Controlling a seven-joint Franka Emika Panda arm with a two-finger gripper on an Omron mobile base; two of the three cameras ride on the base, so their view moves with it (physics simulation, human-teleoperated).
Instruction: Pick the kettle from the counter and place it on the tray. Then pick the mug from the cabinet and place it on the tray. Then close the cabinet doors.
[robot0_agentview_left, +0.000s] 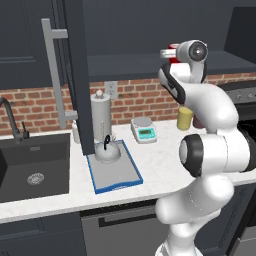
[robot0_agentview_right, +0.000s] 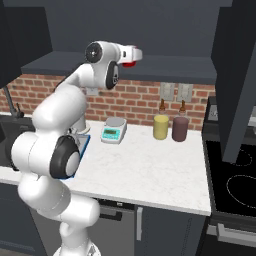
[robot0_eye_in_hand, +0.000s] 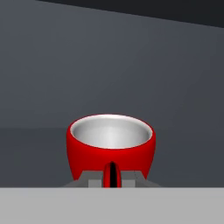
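Note:
In the hand view a small red mug (robot0_eye_in_hand: 110, 144) with a white inside sits right in front of my gripper (robot0_eye_in_hand: 111, 177), its handle pinched between the shut fingers. The mug (robot0_agentview_right: 129, 63) is at shelf level at the open cabinet (robot0_agentview_right: 170, 67), and a red edge of the mug (robot0_agentview_left: 172, 54) peeks out beside the hand. On the counter (robot0_agentview_left: 160, 160), the silver kettle (robot0_agentview_left: 107, 151) stands on the back of the blue-rimmed tray (robot0_agentview_left: 120, 176). Both cabinet doors stand open: the left door (robot0_agentview_left: 77, 75) and the right door (robot0_agentview_right: 235, 75).
A tall grey cylinder (robot0_agentview_left: 100, 116) stands behind the tray, a white scale (robot0_agentview_left: 144, 130) to its right. Yellow canister (robot0_agentview_right: 160, 126) and maroon canister (robot0_agentview_right: 180, 129) are at the brick wall. The dark sink (robot0_agentview_left: 32, 167) is left, the stove (robot0_agentview_right: 235, 182) right.

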